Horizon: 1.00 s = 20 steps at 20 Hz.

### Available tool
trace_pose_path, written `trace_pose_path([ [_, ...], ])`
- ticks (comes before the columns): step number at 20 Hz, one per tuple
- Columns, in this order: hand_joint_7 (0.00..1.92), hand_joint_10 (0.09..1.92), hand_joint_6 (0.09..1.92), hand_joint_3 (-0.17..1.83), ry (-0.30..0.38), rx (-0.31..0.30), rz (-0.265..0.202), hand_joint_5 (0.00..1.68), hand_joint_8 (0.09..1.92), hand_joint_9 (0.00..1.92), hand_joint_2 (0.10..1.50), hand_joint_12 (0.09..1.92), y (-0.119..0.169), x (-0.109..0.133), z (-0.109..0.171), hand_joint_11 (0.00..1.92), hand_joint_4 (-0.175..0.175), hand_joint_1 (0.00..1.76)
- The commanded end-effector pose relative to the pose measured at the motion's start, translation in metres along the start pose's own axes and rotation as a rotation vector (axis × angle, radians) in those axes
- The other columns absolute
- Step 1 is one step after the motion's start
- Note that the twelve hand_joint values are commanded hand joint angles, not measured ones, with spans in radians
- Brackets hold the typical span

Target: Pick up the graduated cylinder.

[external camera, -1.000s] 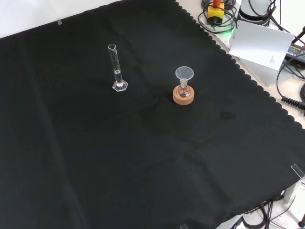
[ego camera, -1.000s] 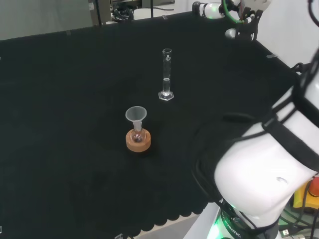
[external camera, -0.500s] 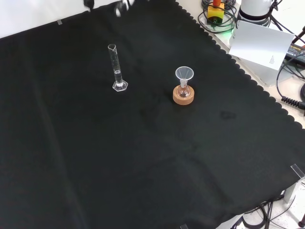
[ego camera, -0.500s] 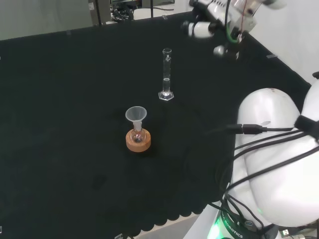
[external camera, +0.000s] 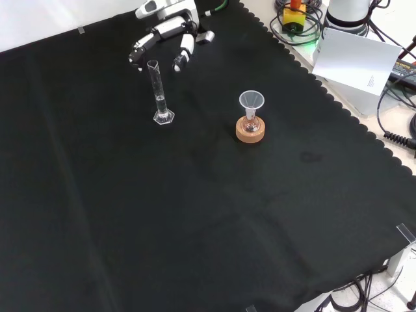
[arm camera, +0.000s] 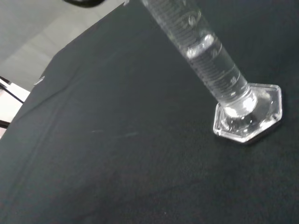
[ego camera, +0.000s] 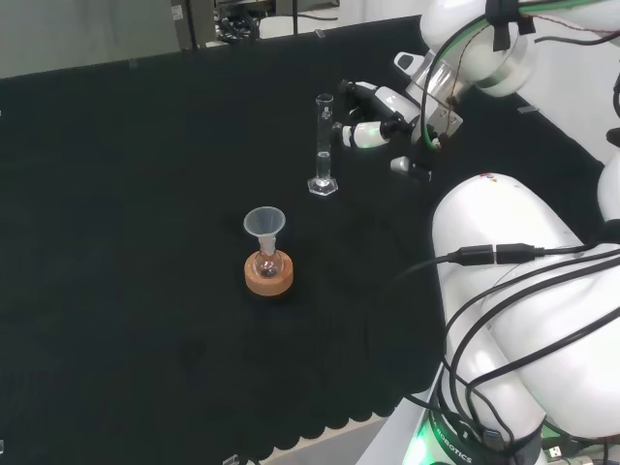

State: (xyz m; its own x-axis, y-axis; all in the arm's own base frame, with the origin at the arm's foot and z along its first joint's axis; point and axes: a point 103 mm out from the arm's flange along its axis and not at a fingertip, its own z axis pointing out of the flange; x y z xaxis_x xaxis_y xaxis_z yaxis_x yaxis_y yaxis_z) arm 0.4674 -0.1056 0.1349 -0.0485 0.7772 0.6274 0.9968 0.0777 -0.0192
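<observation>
Cylinder [ego camera: 325, 145] stands upright on its hexagonal foot on the black cloth [ego camera: 126, 194], a little past the middle of the bench in the head view. In the front view the cylinder [external camera: 159, 94] sits at about ten o'clock from the flask [external camera: 251, 123], well apart from it. The wrist view shows the cylinder [arm camera: 210, 65] close up: a clear tube with fine graduation marks and what looks like a little clear liquid low in it, though the glass makes the level hard to judge.

The hand [ego camera: 373, 121] hovers at about three o'clock from the cylinder's top in the head view, near it but not touching. Its fingers [ego camera: 351, 97] are spread and reach toward the tube, holding nothing. In the front view the hand [external camera: 166, 36] comes in at about twelve o'clock from the cylinder, with one finger [external camera: 140, 49] to the left of the rim and another [external camera: 182, 55] to the right, both apart from the glass.

A funnel [ego camera: 263, 228] sits in the flask's neck, and the flask [ego camera: 267, 263] rests in a cork ring [ego camera: 269, 276]. In the head view this group lies at about seven o'clock from the cylinder's foot.
</observation>
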Motion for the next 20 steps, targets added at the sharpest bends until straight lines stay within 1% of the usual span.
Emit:
trace_pose_path([
  [1,0.24,0.65,0.09,0.48,0.105,-0.052,-0.059,0.28,0.68,0.44,0.74,1.39,0.012,-0.011,0.019,0.18,-0.039,0.85],
  [5,0.24,0.65,0.09,0.55,0.174,-0.076,-0.073,0.3,0.68,0.43,0.69,1.39,0.018,-0.015,0.03,0.18,-0.037,0.91],
  [8,0.26,0.65,0.09,0.58,0.22,-0.094,-0.093,0.32,0.68,0.44,0.68,1.39,0.023,-0.016,0.038,0.18,-0.037,0.92],
  [11,0.29,0.65,0.09,0.61,0.262,-0.098,-0.117,0.35,0.68,0.47,0.67,1.38,0.028,-0.017,0.046,0.19,-0.035,0.92],
  [16,0.34,0.63,0.09,0.64,0.287,-0.095,-0.154,0.38,0.67,0.51,0.66,1.37,0.034,-0.014,0.055,0.23,-0.03,0.93],
  [20,0.36,0.61,0.09,0.65,0.316,-0.09,-0.176,0.4,0.66,0.58,0.65,1.34,0.035,-0.012,0.061,0.3,-0.03,0.95],
])
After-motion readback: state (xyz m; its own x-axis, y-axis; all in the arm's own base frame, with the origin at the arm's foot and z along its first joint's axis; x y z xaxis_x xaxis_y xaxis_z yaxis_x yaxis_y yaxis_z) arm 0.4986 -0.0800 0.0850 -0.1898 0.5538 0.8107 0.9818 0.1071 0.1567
